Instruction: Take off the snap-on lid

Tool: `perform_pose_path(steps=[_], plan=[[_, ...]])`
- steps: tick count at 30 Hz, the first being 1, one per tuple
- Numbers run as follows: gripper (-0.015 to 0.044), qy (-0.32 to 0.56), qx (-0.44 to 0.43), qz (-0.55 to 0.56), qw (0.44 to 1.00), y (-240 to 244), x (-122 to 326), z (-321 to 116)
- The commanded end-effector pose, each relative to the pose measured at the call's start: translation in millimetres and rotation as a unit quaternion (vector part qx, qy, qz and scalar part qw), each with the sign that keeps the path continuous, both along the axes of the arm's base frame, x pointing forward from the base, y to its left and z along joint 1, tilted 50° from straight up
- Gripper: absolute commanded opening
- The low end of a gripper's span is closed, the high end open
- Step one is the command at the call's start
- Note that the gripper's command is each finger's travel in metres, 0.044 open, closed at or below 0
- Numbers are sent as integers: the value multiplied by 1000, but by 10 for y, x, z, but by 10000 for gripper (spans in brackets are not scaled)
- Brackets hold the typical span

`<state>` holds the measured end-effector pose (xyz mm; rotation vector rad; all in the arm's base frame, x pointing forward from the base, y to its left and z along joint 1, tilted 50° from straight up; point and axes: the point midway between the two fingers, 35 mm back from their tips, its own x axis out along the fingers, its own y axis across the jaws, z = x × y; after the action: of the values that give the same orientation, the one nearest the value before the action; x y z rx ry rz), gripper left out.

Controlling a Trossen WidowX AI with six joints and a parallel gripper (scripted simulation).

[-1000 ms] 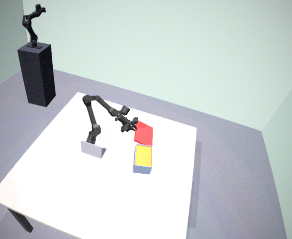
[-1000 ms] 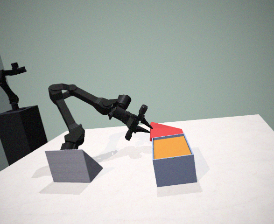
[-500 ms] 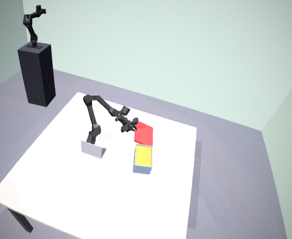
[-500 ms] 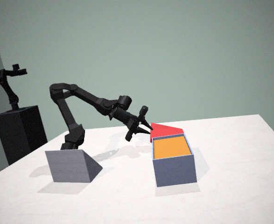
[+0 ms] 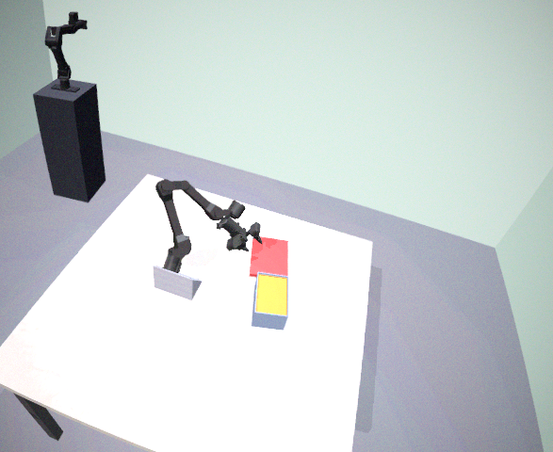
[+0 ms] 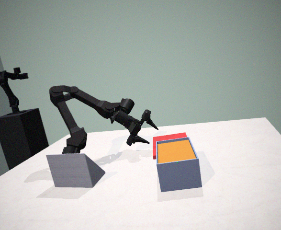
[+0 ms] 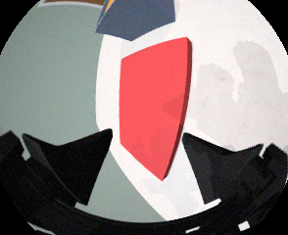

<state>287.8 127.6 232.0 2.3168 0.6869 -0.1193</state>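
Note:
The blue-grey storage box (image 5: 268, 321) (image 6: 180, 177) (image 7: 141, 20) stands upright and open on the table, with a yellow-orange surface inside its rim. The red lid (image 5: 272, 258) (image 6: 168, 137) (image 7: 151, 93) lies flat on the table behind the box, smooth face up. The wrist view shows a narrow strip of table between lid and box. Part of the lid is hidden behind the box in the exterior view. My gripper (image 5: 254, 246) (image 6: 153, 136) (image 7: 148, 135) is open and empty, its fingertips wide apart above the lid's far left side and clear of it.
A grey wedge-shaped block (image 5: 172, 282) (image 6: 70, 170) stands at the arm's base, left of the box. The white table (image 5: 169, 360) (image 6: 125, 208) has its right edge beyond the box. A second arm stands on a black pedestal (image 5: 67, 140) (image 6: 19, 133) away from the table.

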Motion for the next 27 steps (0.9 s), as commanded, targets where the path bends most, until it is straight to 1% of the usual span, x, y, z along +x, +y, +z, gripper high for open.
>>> perform_pose_path(steps=[1,27], plan=[[440,-3,1,-1,1000,-2,-91,1],[440,-2,2,-1,1000,25,-601,-96]])
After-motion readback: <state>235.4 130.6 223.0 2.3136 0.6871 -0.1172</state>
